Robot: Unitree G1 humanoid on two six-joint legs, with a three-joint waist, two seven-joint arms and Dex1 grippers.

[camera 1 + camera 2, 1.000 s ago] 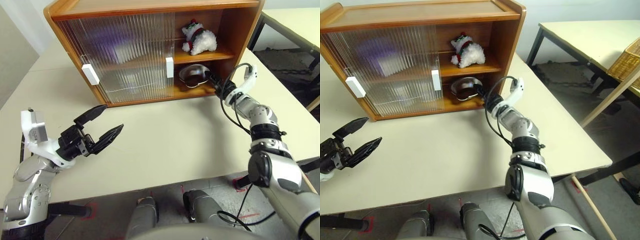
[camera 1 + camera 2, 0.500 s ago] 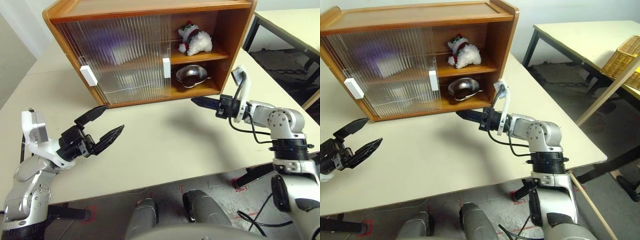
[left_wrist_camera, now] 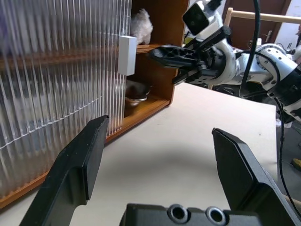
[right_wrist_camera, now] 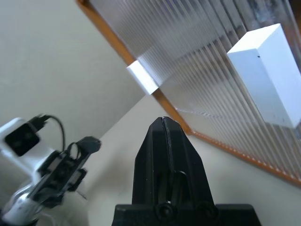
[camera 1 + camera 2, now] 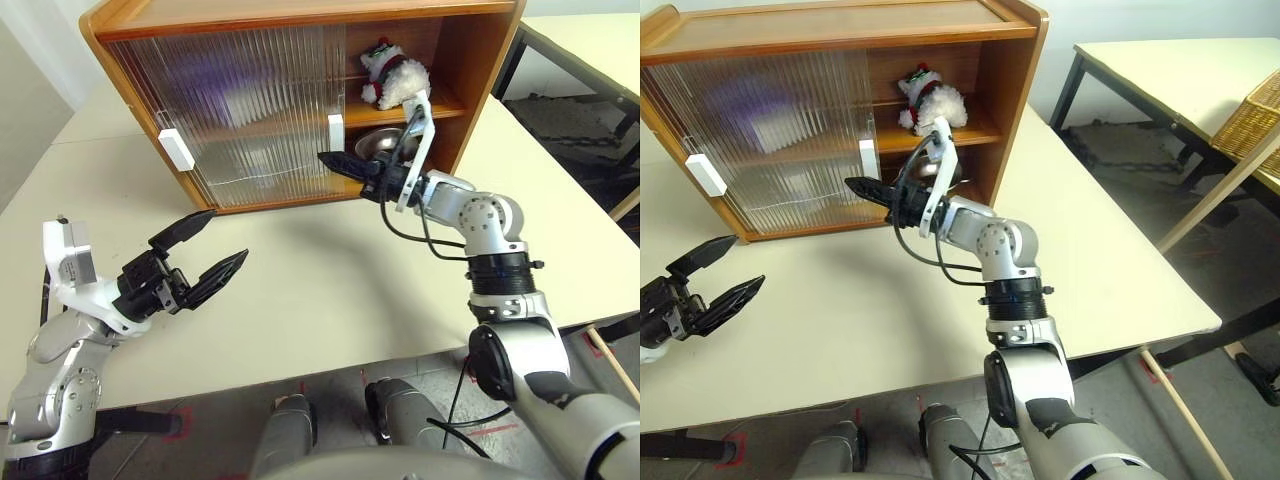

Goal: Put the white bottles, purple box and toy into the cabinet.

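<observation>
Plush snowman toy [image 5: 395, 78]: on the upper shelf of the wooden cabinet [image 5: 300, 15], right open bay, above a metal dish [image 5: 385, 143] on the floor of the bay. Likely light, soft, squashy; best pinched across the body (the scarf would slip). Purple box [image 5: 760, 115]: a blur behind the ribbed sliding door [image 5: 240, 110]. Right gripper [image 5: 335, 160]: fingers pressed together, empty, tip beside the door's white block handle [image 5: 337, 134], below and left of the toy. Left gripper [image 5: 205, 255]: spread wide, empty, over the table [image 5: 330, 290], well apart.
</observation>
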